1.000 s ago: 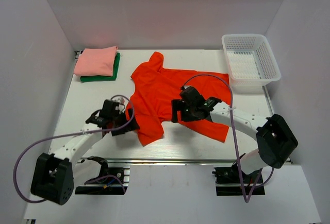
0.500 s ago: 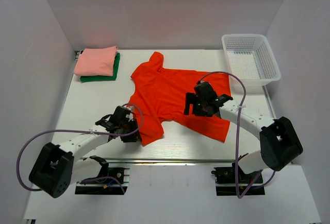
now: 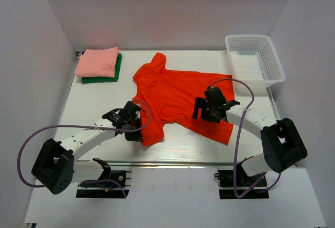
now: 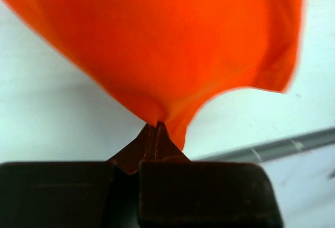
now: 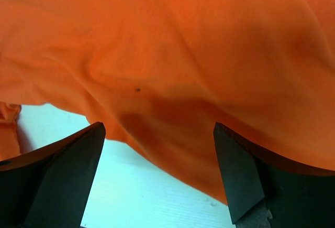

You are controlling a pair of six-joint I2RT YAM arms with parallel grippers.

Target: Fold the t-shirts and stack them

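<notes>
An orange-red t-shirt (image 3: 175, 91) lies spread across the middle of the table. My left gripper (image 3: 137, 129) is shut on its near left edge. In the left wrist view the pinched cloth (image 4: 167, 39) fans out from the closed tips of the left gripper (image 4: 157, 128). My right gripper (image 3: 204, 111) hovers open over the shirt's near right part. The right wrist view shows its fingers (image 5: 68, 165) wide apart above the cloth (image 5: 172, 44) and its near edge. At the back left a folded salmon-pink shirt (image 3: 98, 62) rests on a folded dark green one (image 3: 107, 78).
A white mesh basket (image 3: 255, 63) stands at the back right corner. The table's metal front rail (image 3: 172, 163) runs just behind the arm bases. White walls close in the left, right and back sides.
The left gripper slid right to the shirt's near left edge and shut on it. The right gripper moved right over the shirt, staying open.
</notes>
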